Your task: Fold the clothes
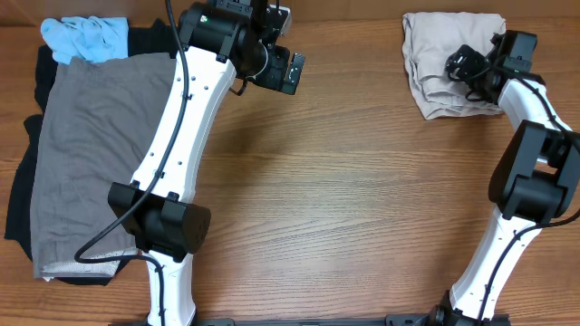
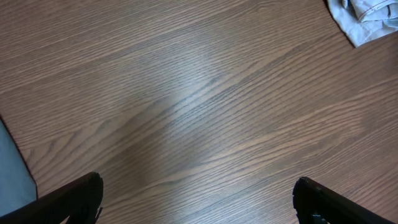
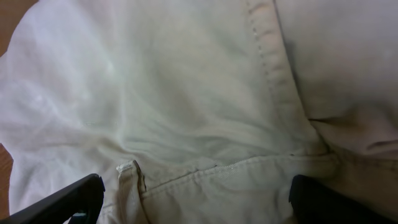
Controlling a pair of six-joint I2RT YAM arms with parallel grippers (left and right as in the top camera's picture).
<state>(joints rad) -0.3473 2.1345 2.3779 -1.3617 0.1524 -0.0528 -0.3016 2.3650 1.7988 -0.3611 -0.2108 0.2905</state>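
Cream trousers (image 3: 186,93), far right: judged soft, light, limp; best taken at the stitched seam. Right gripper (image 3: 196,193) poised released above; left gripper (image 2: 196,196) released, empty.

A brown wood-grain table (image 1: 362,181) shows in every view. A soft pale sheen (image 2: 186,93) lies on the table's bare wood, and a dark strip (image 1: 299,321) borders its near edge.

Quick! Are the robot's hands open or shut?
Left gripper: open, empty, above the table.
Right gripper: open, empty, over the cream trousers.
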